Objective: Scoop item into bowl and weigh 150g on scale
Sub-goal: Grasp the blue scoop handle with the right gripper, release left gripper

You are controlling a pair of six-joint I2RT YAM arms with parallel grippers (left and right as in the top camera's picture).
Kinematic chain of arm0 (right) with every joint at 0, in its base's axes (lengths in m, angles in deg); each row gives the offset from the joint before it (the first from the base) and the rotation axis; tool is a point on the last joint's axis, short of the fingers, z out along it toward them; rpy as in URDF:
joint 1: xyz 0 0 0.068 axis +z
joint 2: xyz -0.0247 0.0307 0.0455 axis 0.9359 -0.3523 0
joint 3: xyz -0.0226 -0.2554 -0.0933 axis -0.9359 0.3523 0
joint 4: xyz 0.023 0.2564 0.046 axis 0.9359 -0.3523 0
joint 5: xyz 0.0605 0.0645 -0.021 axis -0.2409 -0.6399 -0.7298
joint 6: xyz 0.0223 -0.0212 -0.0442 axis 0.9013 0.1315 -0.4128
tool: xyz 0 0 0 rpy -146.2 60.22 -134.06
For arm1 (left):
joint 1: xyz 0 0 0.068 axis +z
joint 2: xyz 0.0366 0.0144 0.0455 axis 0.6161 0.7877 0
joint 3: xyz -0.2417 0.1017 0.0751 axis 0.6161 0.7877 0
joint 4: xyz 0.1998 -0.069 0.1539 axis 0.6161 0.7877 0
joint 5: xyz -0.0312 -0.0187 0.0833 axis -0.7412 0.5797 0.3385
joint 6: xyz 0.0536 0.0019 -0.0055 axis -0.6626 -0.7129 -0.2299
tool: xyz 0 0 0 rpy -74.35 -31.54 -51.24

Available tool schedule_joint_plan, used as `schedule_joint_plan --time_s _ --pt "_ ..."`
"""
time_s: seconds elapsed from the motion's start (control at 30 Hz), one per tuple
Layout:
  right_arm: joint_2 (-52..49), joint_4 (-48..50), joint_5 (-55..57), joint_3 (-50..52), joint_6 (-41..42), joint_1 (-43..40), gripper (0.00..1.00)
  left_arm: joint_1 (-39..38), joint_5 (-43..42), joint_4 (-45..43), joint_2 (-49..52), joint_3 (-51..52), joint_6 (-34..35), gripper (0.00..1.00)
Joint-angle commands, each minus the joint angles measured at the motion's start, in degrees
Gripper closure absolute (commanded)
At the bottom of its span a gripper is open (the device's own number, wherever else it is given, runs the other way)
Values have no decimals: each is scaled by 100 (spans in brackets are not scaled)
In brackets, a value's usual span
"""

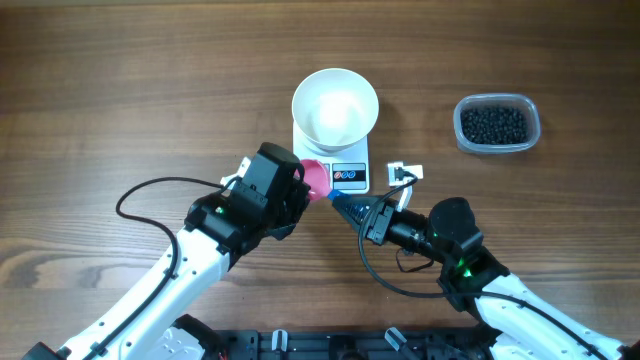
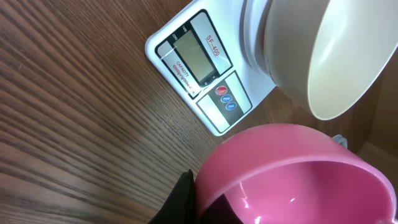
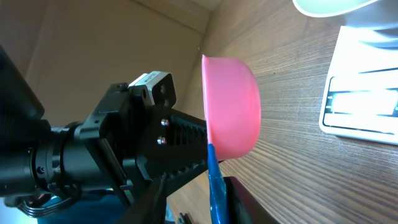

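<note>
The empty white bowl (image 1: 335, 105) stands on the white scale (image 1: 350, 176); both also show in the left wrist view, the bowl (image 2: 348, 62) above the scale (image 2: 205, 68). The item (image 1: 493, 123), black pellets, fills a clear tub at the right. A pink scoop (image 1: 315, 180) with a blue handle (image 1: 345, 205) hangs in front of the scale. My left gripper (image 1: 300, 190) is shut on the scoop's rim (image 2: 292, 168). My right gripper (image 3: 196, 186) straddles the blue handle (image 3: 214, 186): one finger touches it, the other stands a little off.
The clear tub (image 1: 530, 110) sits about a hand's width right of the scale. The small white clip-like piece (image 1: 405, 173) just right of the scale is part of my right gripper. Black cables (image 1: 150, 190) loop beside both arms near the front edge.
</note>
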Motion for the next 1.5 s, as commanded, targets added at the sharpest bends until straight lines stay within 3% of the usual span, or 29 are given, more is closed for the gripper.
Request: schedule_joint_plan --time_s 0.0,0.1,0.63,0.9,1.47 --pt "-26 70 -37 -92 22 35 75 -28 122 26 -57 26 92 96" --pt "-26 70 -37 -92 20 35 79 -28 116 31 -57 26 87 96" --pt "-26 68 -35 -92 17 35 78 -28 13 221 -57 26 4 96" --pt "-26 70 -35 -92 20 35 96 -28 15 328 -57 26 9 96" --pt "-26 85 -79 -92 96 35 95 -26 15 326 -57 26 11 93"
